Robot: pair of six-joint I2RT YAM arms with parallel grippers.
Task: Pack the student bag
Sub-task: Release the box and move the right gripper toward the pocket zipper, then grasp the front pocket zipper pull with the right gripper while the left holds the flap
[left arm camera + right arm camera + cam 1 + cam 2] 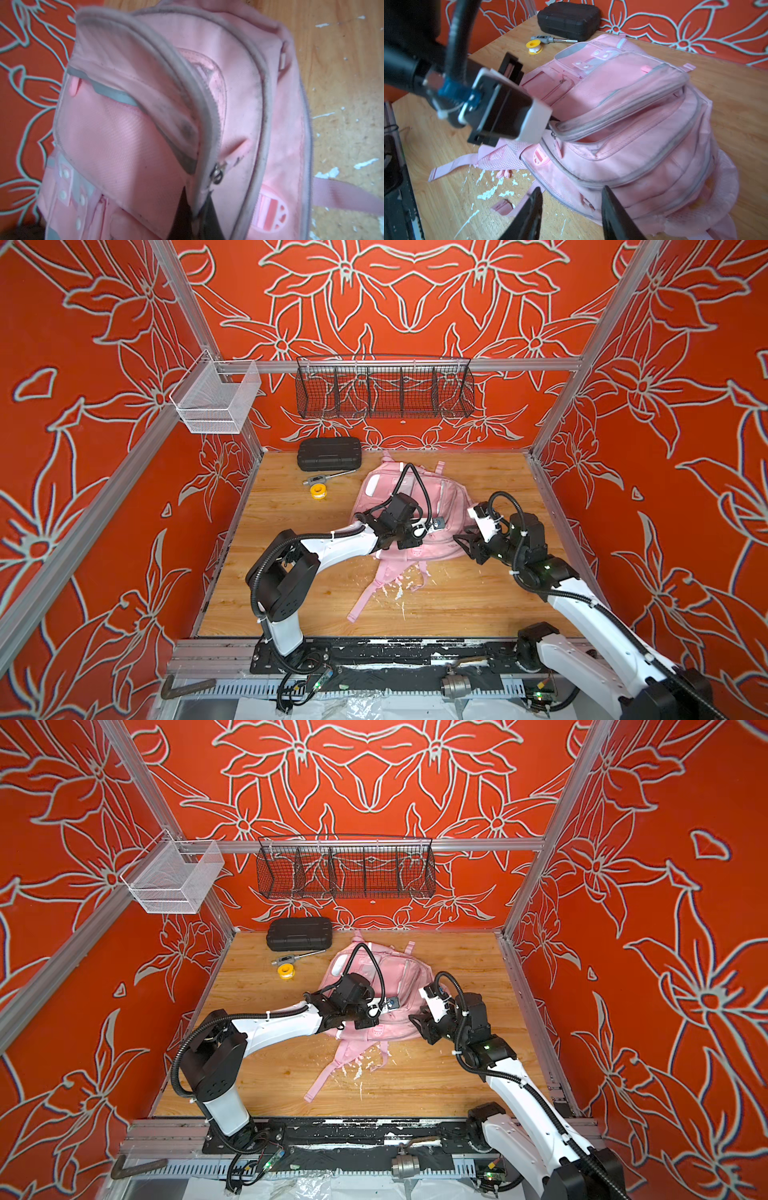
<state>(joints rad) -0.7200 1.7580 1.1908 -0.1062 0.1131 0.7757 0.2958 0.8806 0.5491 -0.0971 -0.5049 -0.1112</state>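
Left jaws first: your left gripper [196, 200] is clamped tight on the grey zipper edge of a front pocket flap of the student bag [124, 135]. The metal zipper pull [217, 175] sits just ahead of the fingertips. The left wrist view shows that pinch best; in both top views the arm's own wrist covers it. Your right gripper [572, 189] has its jaws apart, hanging just beside the bag's near edge; you cannot tell whether they touch it. The right wrist view adds that the flap is lifted at the left jaws and the pocket mouth gapes. Both top views show the bag lying on the wooden table [291, 572] between the two grippers. Well beyond the left jaws lie a yellow tape roll [318, 490], a metal tool [328, 477] and a black case [329, 454].
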